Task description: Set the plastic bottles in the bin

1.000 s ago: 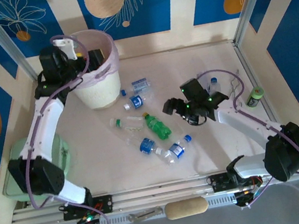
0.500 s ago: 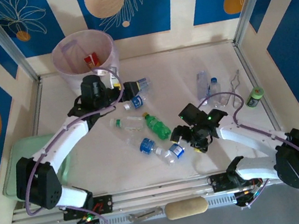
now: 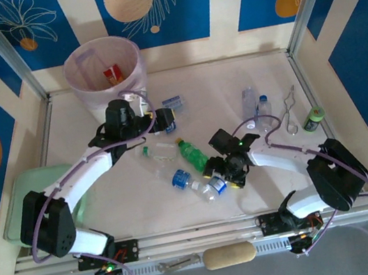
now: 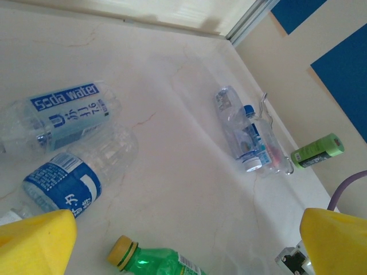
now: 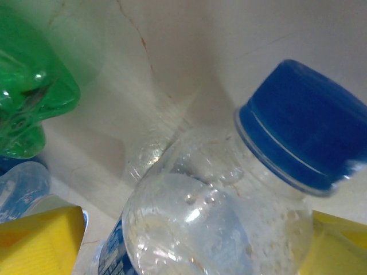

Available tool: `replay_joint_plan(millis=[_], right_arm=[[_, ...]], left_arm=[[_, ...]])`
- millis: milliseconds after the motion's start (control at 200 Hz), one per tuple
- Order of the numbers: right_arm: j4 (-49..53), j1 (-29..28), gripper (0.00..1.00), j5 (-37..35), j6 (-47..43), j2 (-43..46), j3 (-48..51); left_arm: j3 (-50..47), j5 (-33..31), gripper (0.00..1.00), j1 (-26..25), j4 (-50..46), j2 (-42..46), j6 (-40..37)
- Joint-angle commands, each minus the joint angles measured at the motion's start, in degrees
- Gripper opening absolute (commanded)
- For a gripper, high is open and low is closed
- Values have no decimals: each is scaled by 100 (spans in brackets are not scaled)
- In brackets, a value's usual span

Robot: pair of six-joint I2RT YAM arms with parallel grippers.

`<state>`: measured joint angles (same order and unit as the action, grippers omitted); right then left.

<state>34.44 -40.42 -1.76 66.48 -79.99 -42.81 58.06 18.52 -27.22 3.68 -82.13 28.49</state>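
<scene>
nearest, the right gripper [image 3: 221, 175] sits low over the table [image 3: 231, 80], its yellow fingers [image 5: 40, 243] either side of a clear blue-capped bottle [image 5: 189, 229]; whether they pinch it i cannot tell. a green bottle [image 3: 192, 154] lies just beyond. farther, the left gripper [image 3: 163, 118] hangs released, jaws wide, near a blue-labelled soda water bottle [image 4: 63, 112]. farthest, the bin [image 3: 89, 100] holds a red packet [image 3: 112, 74].

A pale marbled table [image 3: 230, 77] is seen. Plastic bottles [image 3: 192, 154] are scattered across its middle. A white bin [image 3: 87, 97] is set at the far left, a green tray [image 3: 17, 202] at the left edge, and a green-topped cylinder [image 3: 313, 118] at the right.
</scene>
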Motion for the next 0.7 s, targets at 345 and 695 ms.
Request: replay_joint_plan(millis=[345,695], right_arm=[[-1,-106,74,-324,-161,-400,-316],[-24,-55,57,-703,-228,-133,-200]], left_arm=[[-36,-147,100,-46,63,100,51],[-129,-192,100,-46,71,171,41]])
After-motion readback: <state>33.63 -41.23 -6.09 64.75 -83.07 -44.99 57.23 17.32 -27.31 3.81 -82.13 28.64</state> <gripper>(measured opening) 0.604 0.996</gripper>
